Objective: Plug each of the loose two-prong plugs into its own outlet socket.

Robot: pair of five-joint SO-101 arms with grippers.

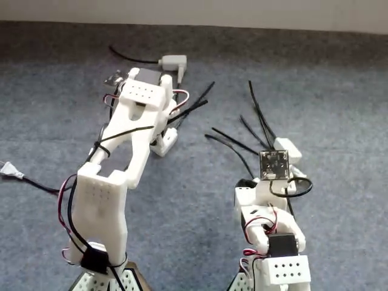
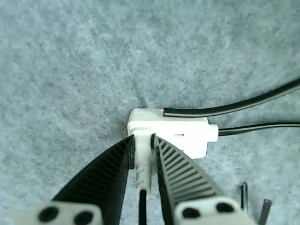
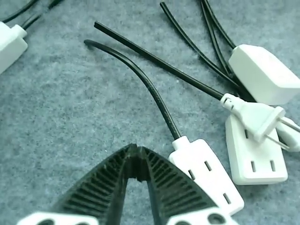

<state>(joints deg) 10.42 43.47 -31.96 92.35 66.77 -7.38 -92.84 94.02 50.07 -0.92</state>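
Cords and white blocks lie scattered over the grey carpet [image 1: 339,109] that covers the table. From where I stand, the left arm [image 1: 130,139] stretches out over the middle of it, while the right arm [image 1: 273,236] sits folded close to its base.

The left gripper [image 2: 143,140] is pinched narrow around a white plug [image 2: 143,164], one finger [image 2: 110,171] on each flat side. The plug's front end meets the side of a white socket block [image 2: 178,133] lying on the carpet. I cannot tell how deep it sits. Its black cord runs back between the fingers.

The right gripper [image 3: 137,157] is closed on nothing, tips touching, just above the carpet. Just beside it lies a long socket block [image 3: 206,176] on a curved black cord [image 3: 150,89], slots facing up. Near that, a loose plug [image 3: 255,117] rests across a flat socket block [image 3: 255,161], both prongs bare and pointing away from the gripper. A plain white block [image 3: 269,72] lies beyond them.

At the table's far side, close beside the left arm, sits one more white piece [image 1: 173,62] on a black cord.
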